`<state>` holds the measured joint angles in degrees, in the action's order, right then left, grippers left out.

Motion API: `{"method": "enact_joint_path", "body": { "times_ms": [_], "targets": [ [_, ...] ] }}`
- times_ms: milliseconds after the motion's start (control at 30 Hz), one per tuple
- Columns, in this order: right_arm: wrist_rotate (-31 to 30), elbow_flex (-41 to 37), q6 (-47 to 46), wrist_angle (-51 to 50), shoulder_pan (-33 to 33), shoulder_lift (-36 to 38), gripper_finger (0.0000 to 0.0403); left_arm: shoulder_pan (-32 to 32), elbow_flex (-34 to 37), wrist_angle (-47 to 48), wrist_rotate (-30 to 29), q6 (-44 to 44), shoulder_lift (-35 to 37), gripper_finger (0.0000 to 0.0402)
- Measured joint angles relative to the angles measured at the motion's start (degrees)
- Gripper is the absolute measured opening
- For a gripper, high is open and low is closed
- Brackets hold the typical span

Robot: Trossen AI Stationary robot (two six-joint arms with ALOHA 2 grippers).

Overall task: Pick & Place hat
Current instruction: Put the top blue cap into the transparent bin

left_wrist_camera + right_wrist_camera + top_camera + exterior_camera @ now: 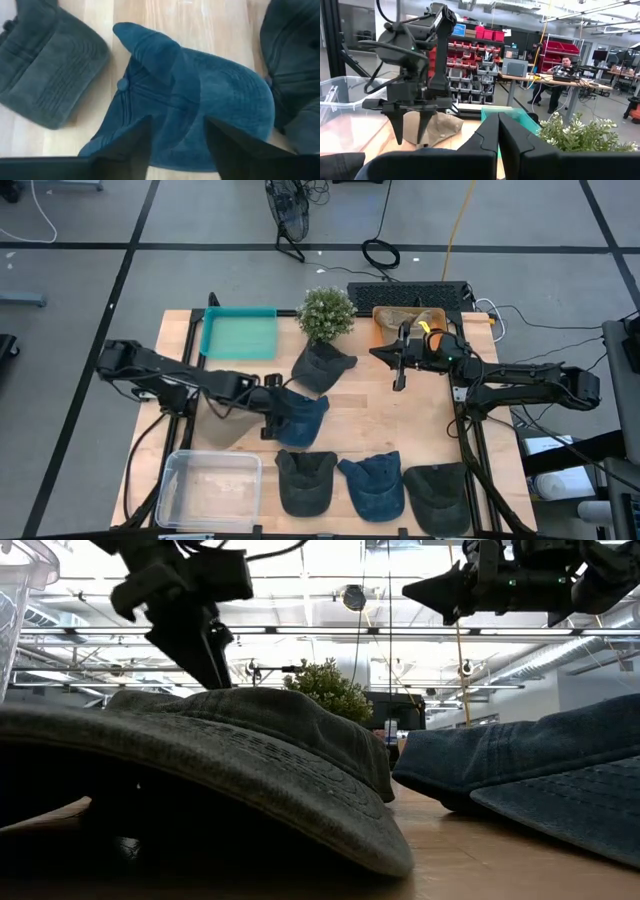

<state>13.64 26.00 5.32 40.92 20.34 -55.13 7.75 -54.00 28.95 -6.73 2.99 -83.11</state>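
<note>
Bright, even overhead light; ceiling glare in low view; near hat [200,780] dark, perhaps out of focus.

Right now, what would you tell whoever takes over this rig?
Left pincer: open, just above the blue hat at table centre, holding nothing.
Right pincer: shut, empty, raised near the plant.
Other hats: one dark hat by the plant, three in the front row. Clear bin and teal tray hold no hats.
Done: one hat in the orange bin.
Left: grasp and place the hats.

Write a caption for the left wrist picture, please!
Left gripper open just above a blue cap on the wooden table.
</note>
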Motion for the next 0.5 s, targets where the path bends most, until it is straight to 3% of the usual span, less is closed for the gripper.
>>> {"method": "enact_joint_path", "body": {
  "times_ms": [233,500],
  "targets": [
    [0.0,0.0,0.1,-0.6,0.0,0.0,0.0000,-3.5,-0.1,-2.7,6.7,-1.6,-0.3,0.0256],
    [0.0,0.0,0.1,-1.1,0.0,0.0,0.0000,-3.2,1.2,-7.1,7.1,0.0,-2.6,0.0251]
  ]
}}
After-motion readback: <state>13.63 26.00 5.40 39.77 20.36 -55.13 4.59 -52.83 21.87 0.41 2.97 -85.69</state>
